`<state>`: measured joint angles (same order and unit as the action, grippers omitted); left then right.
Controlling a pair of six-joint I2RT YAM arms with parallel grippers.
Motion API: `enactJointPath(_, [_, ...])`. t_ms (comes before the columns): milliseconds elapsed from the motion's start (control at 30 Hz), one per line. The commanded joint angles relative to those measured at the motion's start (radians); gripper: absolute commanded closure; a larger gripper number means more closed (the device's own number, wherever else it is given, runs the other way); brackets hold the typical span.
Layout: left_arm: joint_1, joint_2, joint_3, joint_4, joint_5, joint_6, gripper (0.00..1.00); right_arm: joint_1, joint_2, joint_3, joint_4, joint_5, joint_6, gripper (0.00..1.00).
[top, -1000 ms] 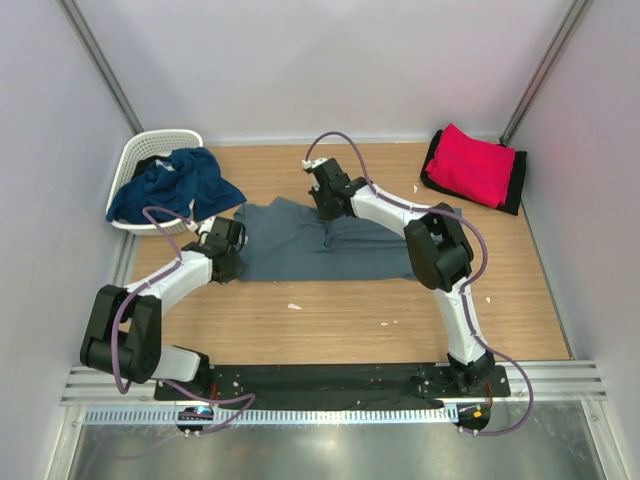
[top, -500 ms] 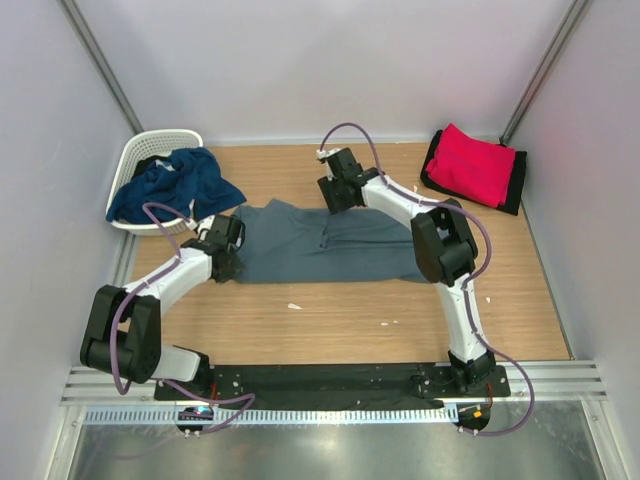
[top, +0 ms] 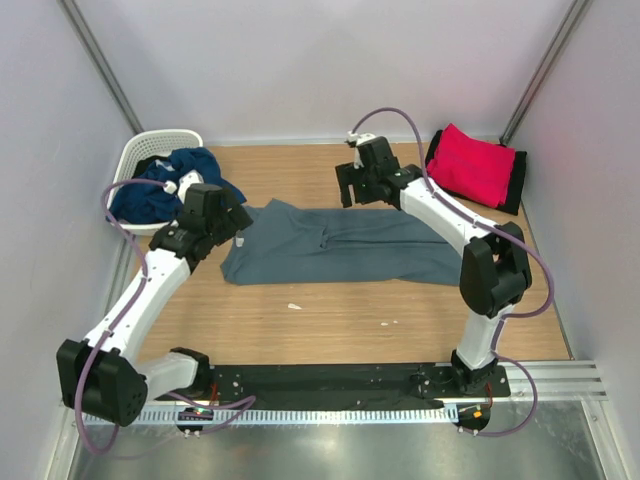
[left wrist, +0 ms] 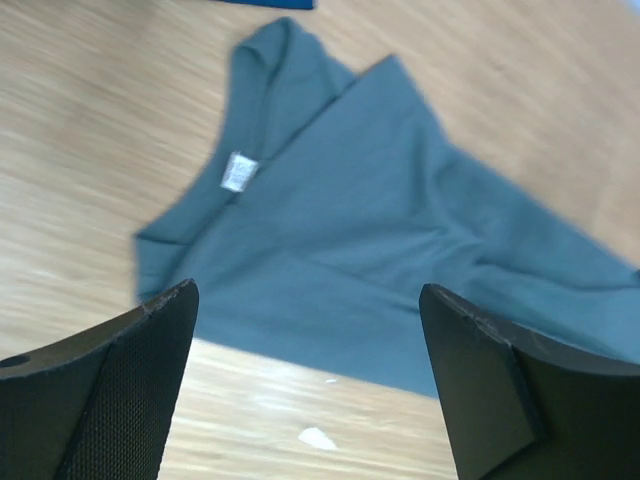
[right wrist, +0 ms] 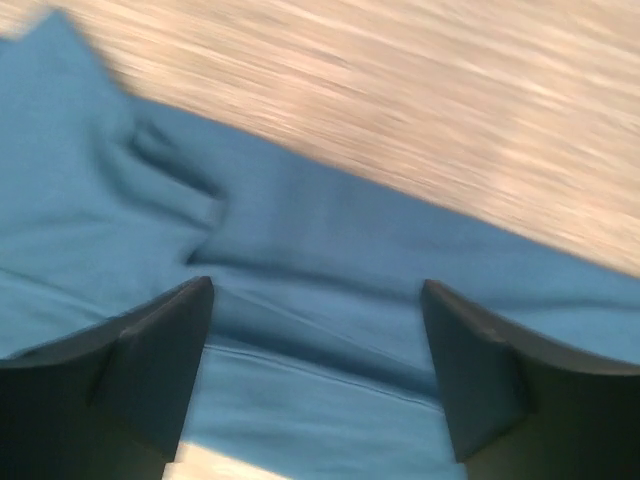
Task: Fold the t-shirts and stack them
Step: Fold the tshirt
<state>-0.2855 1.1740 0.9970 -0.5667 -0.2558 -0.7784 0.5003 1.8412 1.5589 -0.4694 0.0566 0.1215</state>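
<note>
A slate grey-blue t-shirt (top: 340,250) lies flat across the middle of the table as a long band, neck end to the left. My left gripper (top: 236,222) hovers open above its left end; in the left wrist view the left gripper (left wrist: 308,300) holds nothing, and the shirt (left wrist: 380,220) shows its white neck tag (left wrist: 238,170). My right gripper (top: 357,192) hangs open above the shirt's far edge. The right wrist view shows the right gripper (right wrist: 315,290) empty over the cloth (right wrist: 300,230). A red t-shirt (top: 470,165) lies folded on a black one (top: 515,188) at the back right. A navy t-shirt (top: 165,185) is bunched in the basket.
The white lattice basket (top: 150,145) stands at the back left against the wall. Small white scraps (top: 294,306) lie on the wood in front of the shirt, one of them also a white scrap (left wrist: 317,437) in the left wrist view. Grey walls close three sides.
Both grippers opened and let go of the grey-blue shirt, then rose off it. The right arm swung back and to the right; the left arm lifted and drew back. The shirt now lies stretched longer.
</note>
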Motion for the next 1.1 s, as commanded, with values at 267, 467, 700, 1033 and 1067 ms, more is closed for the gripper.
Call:
enactJointPath(267, [-0.123, 0.347, 0.0, 0.257, -0.052, -0.423, 0.05, -0.262, -0.07, -0.278, 0.075, 0.172, 0.073, 0.0])
enactJointPath(467, [-0.123, 0.558, 0.084, 0.275, -0.095, -0.405, 0.05, -0.264, -0.025, -0.358, 0.113, 0.189, 0.136, 0.0])
enactJointPath(700, [-0.113, 0.762, 0.235, 0.292, -0.053, -0.224, 0.06, -0.266, -0.106, -0.574, 0.178, 0.169, 0.246, 0.0])
enactJointPath(1033, [-0.109, 1.109, 0.71, 0.194, 0.139, 0.119, 0.1, -0.178, -0.321, -0.869, 0.233, 0.043, 0.435, 0.0])
enactJointPath(1067, [-0.107, 1.144, 0.748, 0.174, 0.15, 0.108, 0.1, -0.16, -0.333, -0.875, 0.227, 0.039, 0.458, 0.0])
